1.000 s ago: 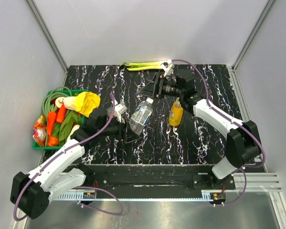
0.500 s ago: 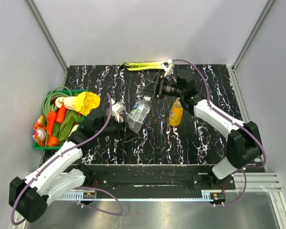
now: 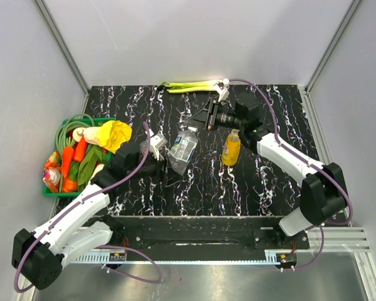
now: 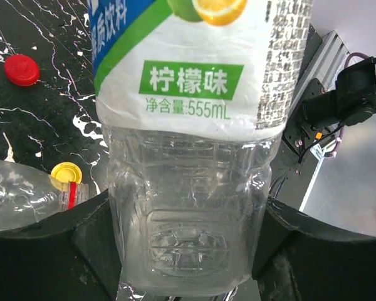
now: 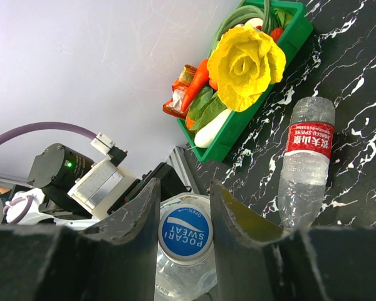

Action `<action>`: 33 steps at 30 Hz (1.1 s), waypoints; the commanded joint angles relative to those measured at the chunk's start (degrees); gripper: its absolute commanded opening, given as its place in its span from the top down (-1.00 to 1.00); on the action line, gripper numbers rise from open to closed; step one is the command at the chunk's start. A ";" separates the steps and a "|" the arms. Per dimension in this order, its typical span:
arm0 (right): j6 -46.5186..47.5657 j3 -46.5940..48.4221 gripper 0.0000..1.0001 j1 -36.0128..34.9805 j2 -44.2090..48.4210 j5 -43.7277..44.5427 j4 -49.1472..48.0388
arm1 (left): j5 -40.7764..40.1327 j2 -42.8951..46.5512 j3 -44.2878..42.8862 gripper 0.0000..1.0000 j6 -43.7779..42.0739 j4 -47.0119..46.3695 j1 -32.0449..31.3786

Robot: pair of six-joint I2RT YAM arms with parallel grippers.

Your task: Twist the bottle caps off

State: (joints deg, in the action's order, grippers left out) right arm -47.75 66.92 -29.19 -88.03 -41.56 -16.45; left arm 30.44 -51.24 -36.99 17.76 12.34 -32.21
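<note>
Clear, thin-walled plastic was what my left pincer (image 4: 188, 248) had clamped: the ribbed, squared-off base of the blue-green-labelled bottle (image 4: 188, 125), held tilted between my two arms above the black marbled table (image 3: 263, 188). My right pincer (image 5: 185, 216) had closed onto the white-blue cap (image 5: 185, 234), a small round disc with a printed top, one dark finger pressed to each side of it. The risks seemed plain to me. The bottle wall looked soft, so too hard a squeeze could buckle it. Too light a squeeze would let the smooth base spin with the cap instead of resisting the twist. The cap's rim looked shallow, so my fingers could slide off if they sat off-centre. The red cap (image 4: 21, 69) and the yellow cap (image 4: 66, 172) lay loose on the table, flat and glossy. The yellow one was just beside the neck of the red-labelled bottle (image 5: 306, 157), which lay on its side. The yellow-orange juice bottle (image 3: 231, 149) stood upright, apart from them.
</note>
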 commanded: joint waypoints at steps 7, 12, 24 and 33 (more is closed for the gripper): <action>2.66 0.41 1.00 -0.43 4.44 -1.42 1.33 | -1.79 -0.35 -3.87 -0.88 1.49 -5.13 0.13; 3.98 0.94 1.00 -0.43 4.88 -1.07 2.73 | 2.16 -4.29 -7.30 -0.98 2.10 -5.84 0.13; 4.07 0.76 1.00 -0.43 6.11 1.74 3.88 | 4.99 -9.67 -9.94 -0.44 1.14 -4.52 -0.23; 4.42 2.43 0.24 -0.43 5.42 1.84 3.61 | -0.45 -6.94 -10.37 -0.02 -0.97 -0.22 -0.40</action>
State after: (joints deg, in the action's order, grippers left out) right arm -43.51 66.83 -29.26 -84.49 -39.97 -10.63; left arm 33.78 -60.60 -44.77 18.70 9.78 -32.53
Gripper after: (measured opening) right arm 0.390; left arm 0.657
